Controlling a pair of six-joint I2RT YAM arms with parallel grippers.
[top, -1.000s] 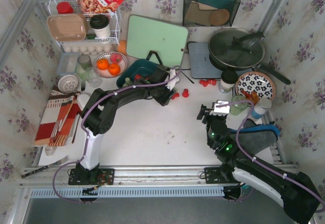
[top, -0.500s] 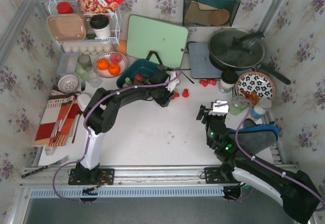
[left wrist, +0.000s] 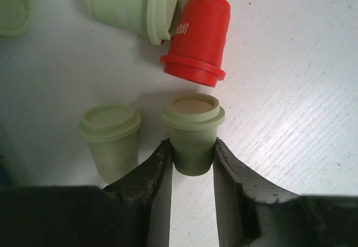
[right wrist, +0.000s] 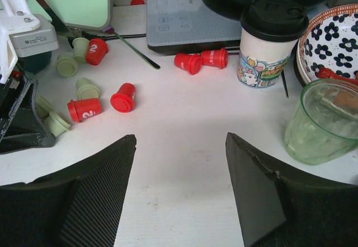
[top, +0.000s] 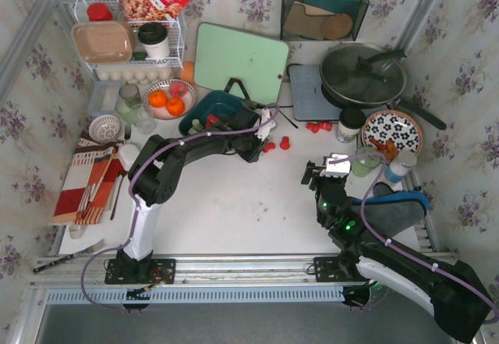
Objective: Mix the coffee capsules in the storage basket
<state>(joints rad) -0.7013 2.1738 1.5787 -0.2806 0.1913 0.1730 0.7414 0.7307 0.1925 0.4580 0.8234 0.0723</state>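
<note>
My left gripper (top: 262,136) is just right of the dark teal storage basket (top: 221,99). In the left wrist view it (left wrist: 192,142) is shut on a pale green coffee capsule (left wrist: 192,125), one jaw against each side. Around it lie another upright green capsule (left wrist: 109,137), a green one on its side (left wrist: 134,5) and a red one (left wrist: 198,37). More red capsules (top: 316,126) lie loose on the white table. My right gripper (right wrist: 180,138) is open and empty above bare table, apart from the red capsules (right wrist: 188,63) and the green ones (right wrist: 86,88).
A lidded paper cup (right wrist: 268,45), a green glass (right wrist: 323,121) and a patterned bowl (right wrist: 331,31) stand at the right. An induction cooker (right wrist: 184,9) with a pan is behind. A green cutting board (top: 240,62), oranges (top: 165,102) and a wire rack (top: 129,44) are at the back left.
</note>
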